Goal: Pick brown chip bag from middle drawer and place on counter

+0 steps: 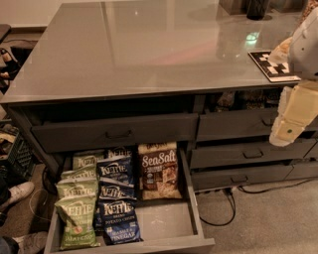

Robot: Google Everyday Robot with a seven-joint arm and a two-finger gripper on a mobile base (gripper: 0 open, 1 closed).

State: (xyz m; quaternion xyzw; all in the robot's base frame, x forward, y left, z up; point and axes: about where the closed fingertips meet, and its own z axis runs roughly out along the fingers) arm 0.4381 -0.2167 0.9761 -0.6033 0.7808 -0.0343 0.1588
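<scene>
The brown chip bag (pixel 158 171) with white "Sea Salt" lettering stands upright in the open middle drawer (pixel 164 224), at its back right, beside the blue bags. The drawer is pulled out towards me at the lower left. The glossy grey counter (pixel 139 44) spans the top of the cabinet. My gripper (pixel 290 121) hangs at the far right, in front of the right-hand drawers. It is higher than the counter top, above and well to the right of the brown bag, and holds nothing that I can see.
Blue Kettle bags (pixel 117 198) and green Kettle bags (pixel 77 211) fill the drawer's left half. A black-and-white patterned board (pixel 274 64) lies on the counter's right edge. A dark object (pixel 257 9) stands at the back. Cables (pixel 223 211) lie on the floor, and a shoe (pixel 17 191) is at the left.
</scene>
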